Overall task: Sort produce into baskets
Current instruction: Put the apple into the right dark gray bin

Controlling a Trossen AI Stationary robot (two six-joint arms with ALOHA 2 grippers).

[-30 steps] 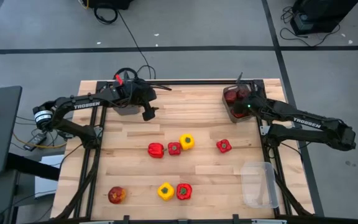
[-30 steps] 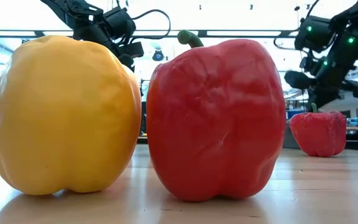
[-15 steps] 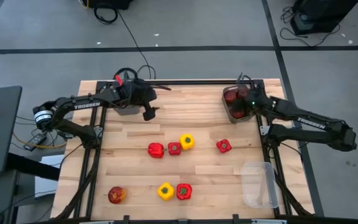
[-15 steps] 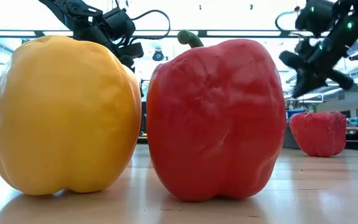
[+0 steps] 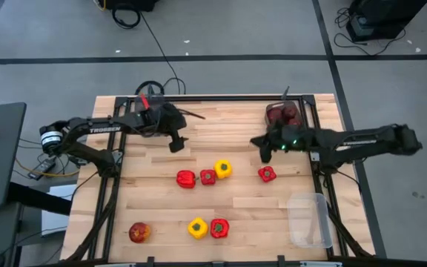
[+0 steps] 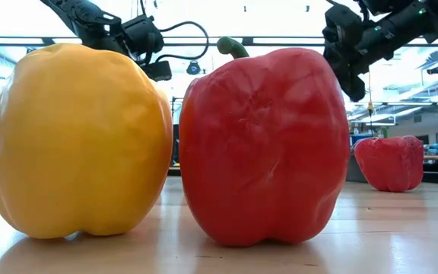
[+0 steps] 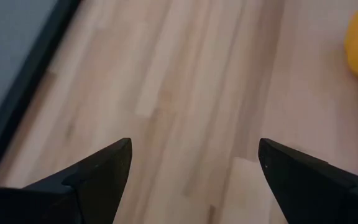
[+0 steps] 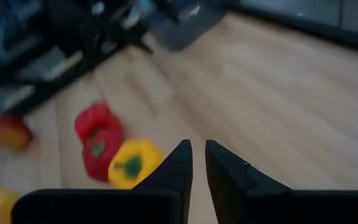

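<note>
1. Nearest the low camera, a yellow pepper [image 6: 78,141] and a red pepper [image 6: 265,148] stand side by side at the front of the table [image 5: 154,204], almost touching. Both look like light, hard, glossy toys, so a claw could slip on the bulging sides. Pinching across the flatter faces, low on the body, seems the safest hold.
2. An apple [image 5: 139,233] lies at the front left corner, and the clear basket [image 5: 310,220] sits empty at front right.
3. Mid-table, two red peppers and a yellow pepper [image 5: 222,169] sit in a short row. A lone red pepper [image 5: 267,174] lies to their right.
4. The right claw [image 5: 262,144] hovers just behind and left of that lone pepper. Its fingers are nearly together and hold nothing, so I judge they must spread before any grasp.
5. The left claw [image 5: 175,142] hangs above bare wood behind the row, its fingers wide apart and empty.
6. At the back right, a grey basket [image 5: 284,116] already holds dark-red apples.
</note>
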